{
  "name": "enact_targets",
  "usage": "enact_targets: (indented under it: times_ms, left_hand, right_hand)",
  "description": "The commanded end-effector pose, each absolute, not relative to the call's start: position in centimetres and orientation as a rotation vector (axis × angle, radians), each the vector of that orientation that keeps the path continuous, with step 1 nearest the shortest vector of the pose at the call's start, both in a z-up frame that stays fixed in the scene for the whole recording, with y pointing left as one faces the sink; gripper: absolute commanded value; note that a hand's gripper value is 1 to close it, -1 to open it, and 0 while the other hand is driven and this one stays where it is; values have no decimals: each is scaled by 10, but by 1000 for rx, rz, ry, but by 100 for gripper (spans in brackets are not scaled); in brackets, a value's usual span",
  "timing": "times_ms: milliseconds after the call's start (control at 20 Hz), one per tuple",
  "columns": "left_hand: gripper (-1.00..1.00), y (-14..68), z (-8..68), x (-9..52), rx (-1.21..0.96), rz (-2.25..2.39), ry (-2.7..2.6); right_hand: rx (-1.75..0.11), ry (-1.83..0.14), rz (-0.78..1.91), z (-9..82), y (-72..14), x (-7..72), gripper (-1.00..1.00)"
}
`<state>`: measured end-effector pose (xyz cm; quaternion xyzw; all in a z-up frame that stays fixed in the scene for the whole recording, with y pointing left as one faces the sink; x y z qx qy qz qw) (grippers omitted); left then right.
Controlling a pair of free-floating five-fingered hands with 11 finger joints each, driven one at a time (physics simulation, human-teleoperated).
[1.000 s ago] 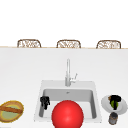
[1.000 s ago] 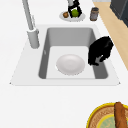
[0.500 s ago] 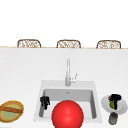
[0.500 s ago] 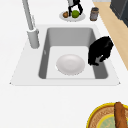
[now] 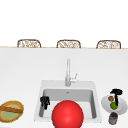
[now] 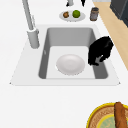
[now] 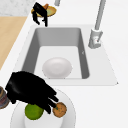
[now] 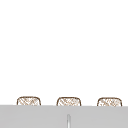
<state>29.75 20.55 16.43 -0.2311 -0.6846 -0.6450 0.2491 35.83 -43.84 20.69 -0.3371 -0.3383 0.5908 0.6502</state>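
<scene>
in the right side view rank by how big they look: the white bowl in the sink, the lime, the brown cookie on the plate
1. White bowl, largest.
2. Lime.
3. Brown cookie, smallest.
The right robot hand partly covers the lime, and both sit nearer the camera than the bowl, so lime versus cookie is unsure.

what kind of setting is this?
A simulated kitchen, most likely an island counter: a sink with a tall faucet, a plate holding a green fruit and a brown piece of food under the right hand, and woven chair backs behind the counter.
</scene>
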Motion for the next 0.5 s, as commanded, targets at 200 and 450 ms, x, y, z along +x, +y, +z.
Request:
enact_targets:
  times_ms: [200, 450]
  left_hand:
    - [0, 205, 164, 297, -629, -1757, -1865]
    - [0, 205, 164, 297, -629, -1757, -1865]
  right_hand:
    - [-804, -736, 1317, 239, -392, 344, -100]
    - [-829, -718, 1342, 244, -356, 329, -100]
